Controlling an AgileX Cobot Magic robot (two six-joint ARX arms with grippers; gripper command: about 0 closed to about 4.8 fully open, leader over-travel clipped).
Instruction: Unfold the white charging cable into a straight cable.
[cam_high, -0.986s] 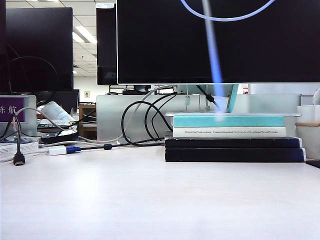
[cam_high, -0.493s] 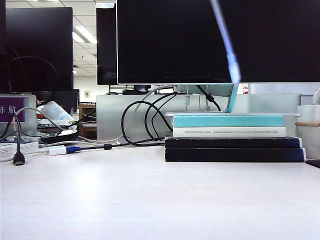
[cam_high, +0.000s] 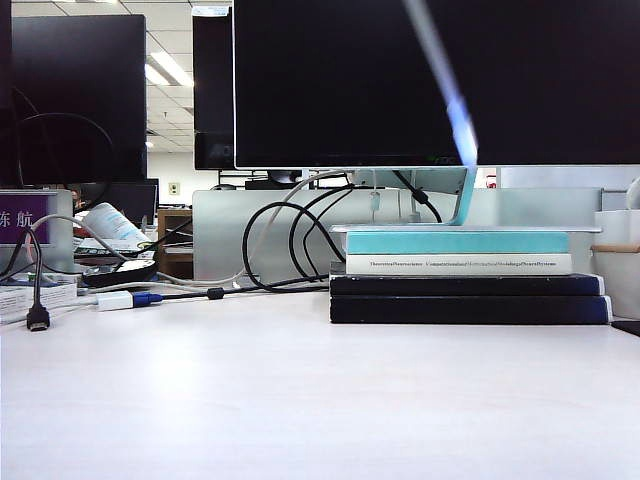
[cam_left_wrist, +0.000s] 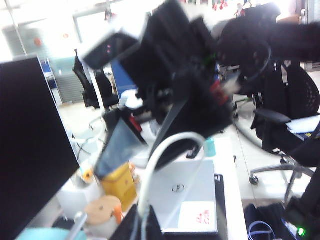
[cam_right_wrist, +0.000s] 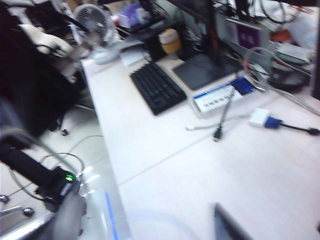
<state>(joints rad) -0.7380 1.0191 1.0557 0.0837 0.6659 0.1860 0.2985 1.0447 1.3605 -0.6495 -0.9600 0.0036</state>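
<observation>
In the exterior view the white charging cable (cam_high: 447, 95) hangs as a blurred slanting streak before the black monitor (cam_high: 330, 80), its tip above the stack of books (cam_high: 465, 270); no gripper appears. In the left wrist view the cable (cam_left_wrist: 165, 155) arches up from the left gripper (cam_left_wrist: 142, 226), which is clamped on it. The right wrist view shows the pale desk (cam_right_wrist: 210, 160), a black keyboard (cam_right_wrist: 157, 87), and a dark finger corner (cam_right_wrist: 227, 225); the right gripper's opening cannot be told.

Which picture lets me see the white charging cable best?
The left wrist view: the thin glossy white charging cable arches close up, rising from the left gripper, whose jaw tips show at the bottom edge of the frame. The exterior view shows only a blurred, bluish-white streak hanging before the black monitor. The right wrist view shows none that I can identify.
</observation>
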